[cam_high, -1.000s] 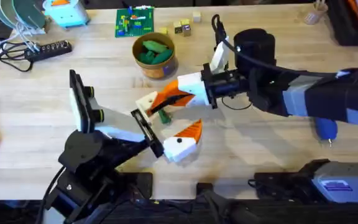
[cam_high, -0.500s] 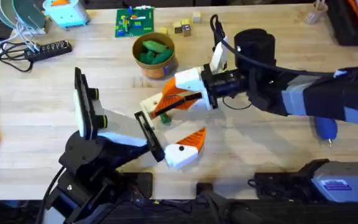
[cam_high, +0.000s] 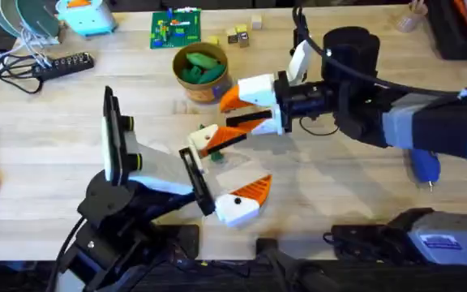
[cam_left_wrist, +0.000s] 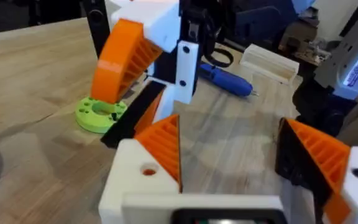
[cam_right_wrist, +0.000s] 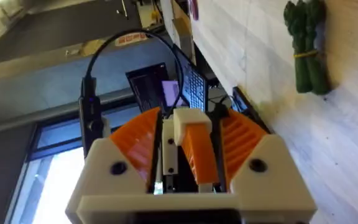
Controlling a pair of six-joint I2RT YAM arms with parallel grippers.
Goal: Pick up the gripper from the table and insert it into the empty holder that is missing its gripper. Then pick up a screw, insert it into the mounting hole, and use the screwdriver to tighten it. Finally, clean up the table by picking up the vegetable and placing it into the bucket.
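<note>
Right gripper (cam_high: 235, 113) has let go of a small orange-and-white piece (cam_right_wrist: 196, 149), seemingly the fingertip together with its holder. Left gripper (cam_left_wrist: 232, 162) sits close by, spread wide and empty. Insertion looks to be done. Next, a screw needs to be fetched. The vegetable (cam_right_wrist: 306, 50) lies on the worktop (cam_high: 339, 186) just beyond the right gripper's tips.
</note>
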